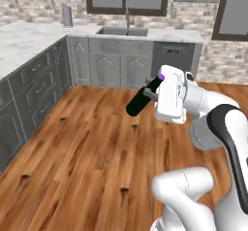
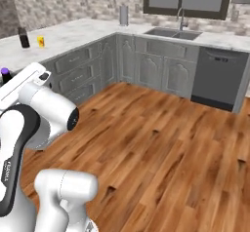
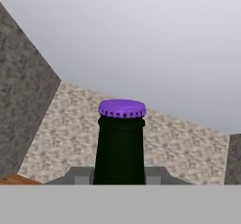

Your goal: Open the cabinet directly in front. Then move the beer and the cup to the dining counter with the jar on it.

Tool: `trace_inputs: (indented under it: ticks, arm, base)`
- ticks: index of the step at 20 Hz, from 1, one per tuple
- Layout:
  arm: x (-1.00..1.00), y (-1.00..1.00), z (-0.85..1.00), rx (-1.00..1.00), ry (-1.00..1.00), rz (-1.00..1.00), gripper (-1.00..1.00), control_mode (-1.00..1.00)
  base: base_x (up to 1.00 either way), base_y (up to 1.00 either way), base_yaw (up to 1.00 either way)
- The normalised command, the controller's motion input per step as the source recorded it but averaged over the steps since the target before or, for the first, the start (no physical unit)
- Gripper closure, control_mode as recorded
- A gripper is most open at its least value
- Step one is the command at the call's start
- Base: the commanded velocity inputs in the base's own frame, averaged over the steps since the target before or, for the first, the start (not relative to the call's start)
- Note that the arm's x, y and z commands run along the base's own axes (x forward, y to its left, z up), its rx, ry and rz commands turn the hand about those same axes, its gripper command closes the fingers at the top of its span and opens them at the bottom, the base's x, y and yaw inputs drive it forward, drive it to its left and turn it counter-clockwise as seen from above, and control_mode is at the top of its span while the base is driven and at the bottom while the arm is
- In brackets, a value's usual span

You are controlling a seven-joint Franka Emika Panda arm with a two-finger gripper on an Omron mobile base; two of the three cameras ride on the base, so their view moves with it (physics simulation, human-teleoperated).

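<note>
Beer (image 1: 142, 99), a slim near-black bottle with a purple cap, is gripped by the end effector (image 1: 152, 93) and carried above the wooden floor (image 1: 87, 147), tilted with its base pointing down and away from the white arm. The jaws stand partly closed, clamped on the bottle near its neck; in the hand view the capped neck (image 3: 121, 143) rises between the fingertips (image 3: 80, 175). The bottle seems to be held this way because it is in transit: lifted clear of every surface while the robot travels across the kitchen.

In the right base view, the dining tabletop (image 2: 63, 38), a long white marble top over grey drawers, runs along the left. On it stand the jar (image 2: 23, 37), black with a grey top, and just beside it the cup (image 2: 41, 41), small and yellow. By appearance the cup is already delivered, so the beer is the last item to bring.

Farther back, a sink (image 2: 176, 32) sits under dark-framed windows, with a dishwasher (image 2: 217, 77) to its right.
</note>
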Motion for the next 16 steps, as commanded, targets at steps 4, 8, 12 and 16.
trace_inputs:
  ticks: [4,8,12,16]
  arm:
    - [0.00,0.00,0.00,0.00,0.00,0.00,1.00,1.00]
    - [0.00,0.00,0.00,0.00,0.00,0.00,1.00,1.00]
    - [0.00,0.00,0.00,0.00,0.00,0.00,1.00,1.00]
    - [0.00,0.00,0.00,0.00,0.00,0.00,1.00,1.00]
  base:
    - [1.00,0.01,0.00]
    - [1.00,0.11,0.07]
    - [1.00,0.18,0.19]
    - [1.00,0.03,0.32]
